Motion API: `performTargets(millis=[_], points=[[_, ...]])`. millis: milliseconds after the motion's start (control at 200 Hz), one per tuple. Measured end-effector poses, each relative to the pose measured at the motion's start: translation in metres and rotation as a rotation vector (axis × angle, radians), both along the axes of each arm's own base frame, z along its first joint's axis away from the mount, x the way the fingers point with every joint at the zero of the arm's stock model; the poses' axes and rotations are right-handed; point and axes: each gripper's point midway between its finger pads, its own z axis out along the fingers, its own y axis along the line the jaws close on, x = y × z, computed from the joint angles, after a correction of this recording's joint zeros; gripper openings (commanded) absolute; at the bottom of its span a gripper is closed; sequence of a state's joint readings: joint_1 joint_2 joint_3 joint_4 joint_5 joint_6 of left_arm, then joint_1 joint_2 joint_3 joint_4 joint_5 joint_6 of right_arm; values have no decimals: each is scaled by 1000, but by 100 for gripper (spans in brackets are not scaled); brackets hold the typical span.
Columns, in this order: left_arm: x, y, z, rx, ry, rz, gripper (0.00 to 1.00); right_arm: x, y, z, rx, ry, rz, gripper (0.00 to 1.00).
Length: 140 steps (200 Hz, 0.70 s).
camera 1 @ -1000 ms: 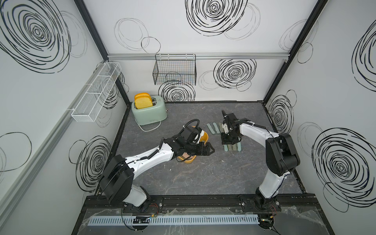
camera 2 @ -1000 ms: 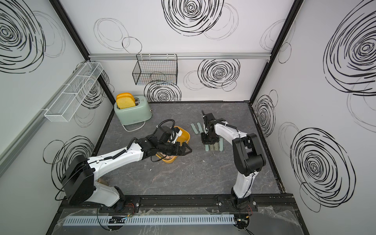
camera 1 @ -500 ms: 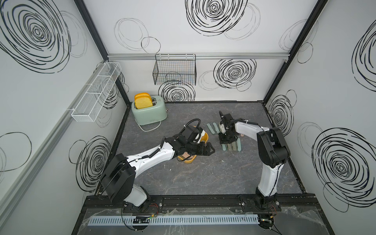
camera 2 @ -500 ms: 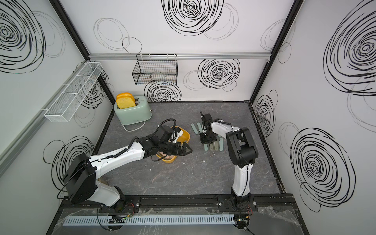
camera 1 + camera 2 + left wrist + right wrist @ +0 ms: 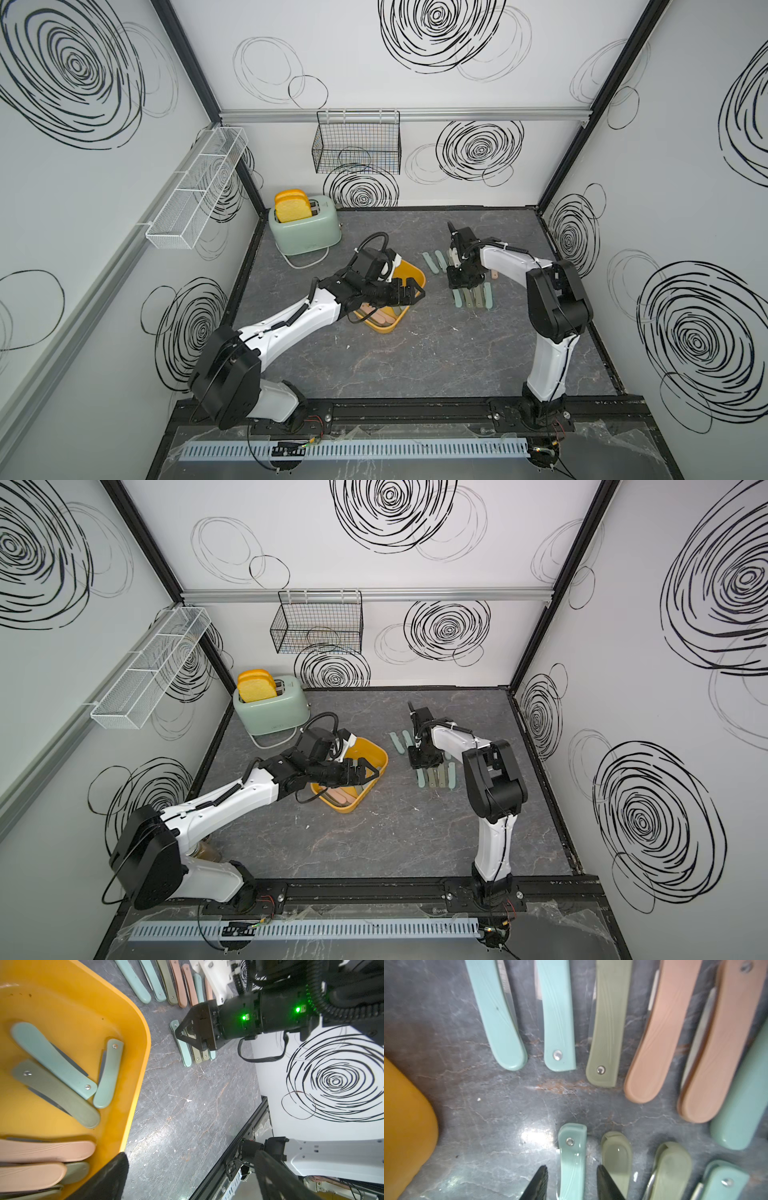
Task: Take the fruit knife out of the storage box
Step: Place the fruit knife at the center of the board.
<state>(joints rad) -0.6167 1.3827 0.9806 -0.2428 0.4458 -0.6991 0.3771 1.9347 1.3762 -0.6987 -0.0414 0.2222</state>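
We think the fruit knife [image 5: 53,1057] in the storage box [image 5: 143,1047] is light, hard, slippery; we pinch its middle. Left end effector [image 5: 415,289] and right end effector [image 5: 572,1167] are spread apart, holding nothing.

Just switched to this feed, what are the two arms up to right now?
Folding fruit knives are going from the yellow storage box into rows on the table. The right gripper is down at one row, jaws slightly apart on either side of a teal knife that lies flat on the table, not pinching it. The left gripper hangs wide open over the box, holding nothing. Several knives are left inside, so the job is not done.
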Motion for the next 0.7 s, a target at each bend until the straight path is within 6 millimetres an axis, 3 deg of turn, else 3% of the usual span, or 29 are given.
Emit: performTargets(millis=[200,465,570,700], points=[[-5,34,12,-21,-32,70,98,10,32,42,25,-95,45,43],[-29,70,2,-15,-12,136,98,-3,114,86,79,-194,199,43],[-40,84,2,-14,-13,166,98,-9,143,87,86,-201,253,43],[-51,101,7,-21,-30,209,98,-17,168,61,60,-156,305,43]])
